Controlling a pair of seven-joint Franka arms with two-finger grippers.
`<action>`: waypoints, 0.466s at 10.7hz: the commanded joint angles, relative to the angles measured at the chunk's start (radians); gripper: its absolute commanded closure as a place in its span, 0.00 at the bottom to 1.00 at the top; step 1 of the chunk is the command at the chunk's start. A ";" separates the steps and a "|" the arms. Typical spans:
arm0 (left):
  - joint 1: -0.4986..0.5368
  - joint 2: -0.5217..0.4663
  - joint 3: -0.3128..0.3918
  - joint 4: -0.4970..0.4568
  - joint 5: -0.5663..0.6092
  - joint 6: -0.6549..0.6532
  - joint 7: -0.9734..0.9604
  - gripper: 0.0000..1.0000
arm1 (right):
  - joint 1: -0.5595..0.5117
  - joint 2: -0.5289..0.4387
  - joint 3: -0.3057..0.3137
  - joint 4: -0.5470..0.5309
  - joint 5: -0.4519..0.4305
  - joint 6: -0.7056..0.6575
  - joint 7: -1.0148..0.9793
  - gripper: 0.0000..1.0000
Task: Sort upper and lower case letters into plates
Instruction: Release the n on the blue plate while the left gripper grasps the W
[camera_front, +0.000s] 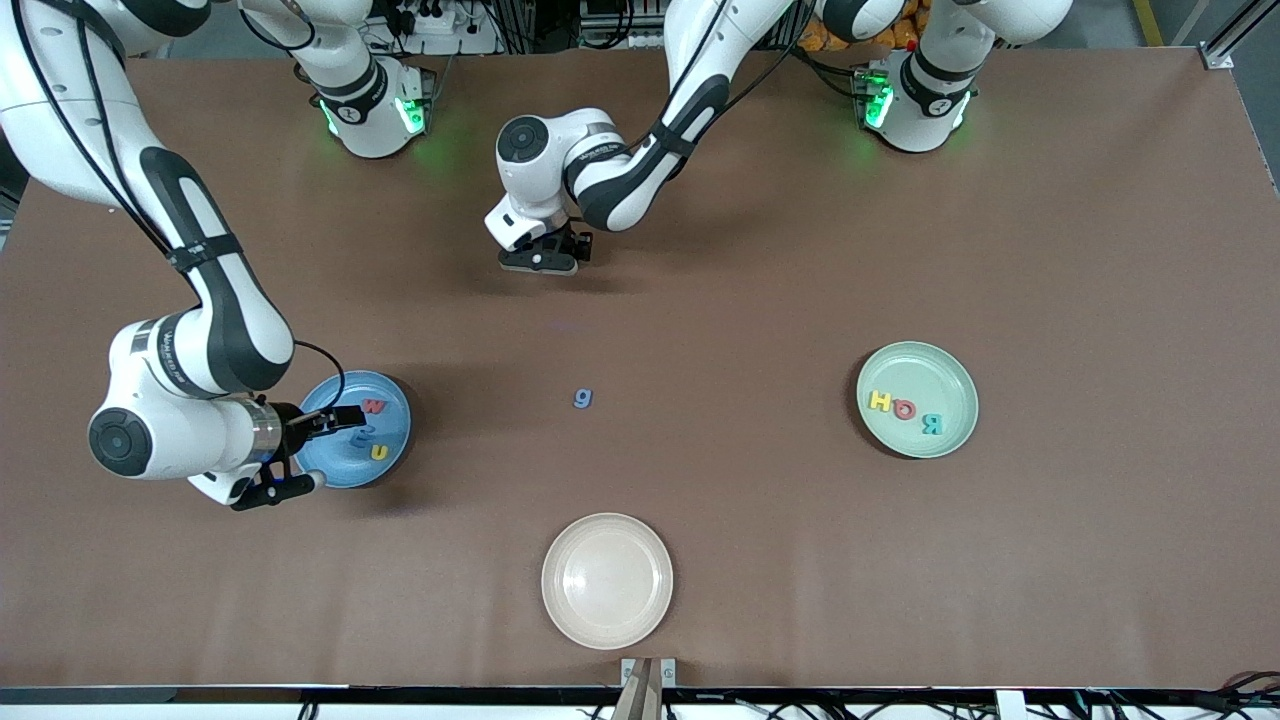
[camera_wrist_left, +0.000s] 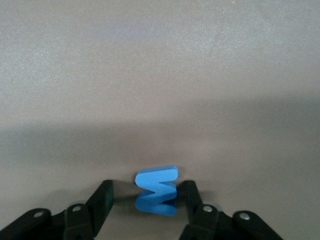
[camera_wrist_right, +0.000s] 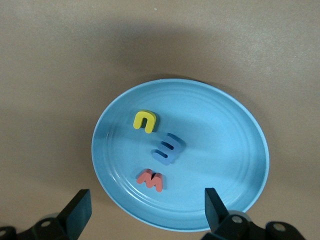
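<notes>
- Left claw (camera_front: 540, 262) is low over the bare brown tabletop (camera_front: 760, 300), toward the arms' bases and well apart from all three plates.
- In the left wrist view a small bright-blue zigzag foam letter (camera_wrist_left: 156, 192), a W or M shape, lies between the two black fingers (camera_wrist_left: 192, 197). One finger looks to be touching the letter's edge; the other stands apart from it with a gap. Jaws are partly closed around the letter, grip not yet firm as far as I can judge.
- Key relation: the letter sits off-centre in the jaws, close to one finger, its zigzag strokes running across the jaw gap. A squeeze would likely push it toward the middle.
- Right claw (camera_front: 300, 455) hangs over the round matte blue plate (camera_front: 395, 410) near the right arm's end, jaws spread wide and holding nothing. This arm waits.
- That plate holds a red foam letter (camera_wrist_right: 150, 179), a blue foam letter (camera_wrist_right: 169, 149) and a yellow foam letter (camera_wrist_right: 144, 121).
- Pale mint green plate (camera_front: 950, 375) holds three letters, yellow (camera_front: 880, 401), red (camera_front: 905, 408) and teal (camera_front: 931, 423).
- A lone blue foam "g" (camera_front: 583, 398) lies on the tabletop between the two plates.
- Cream-beige plate (camera_front: 607, 580), nearest the front camera, is bare.
</notes>
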 joint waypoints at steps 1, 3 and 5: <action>-0.016 0.020 0.020 0.023 0.004 0.016 -0.036 0.86 | -0.005 -0.005 0.006 -0.007 0.006 0.007 -0.005 0.00; -0.015 0.006 0.033 0.019 0.002 0.008 -0.036 1.00 | 0.009 -0.006 0.004 -0.006 -0.001 0.005 0.017 0.00; -0.009 -0.093 0.078 -0.012 0.008 -0.076 -0.029 1.00 | 0.027 -0.009 0.006 -0.006 -0.001 0.008 0.041 0.00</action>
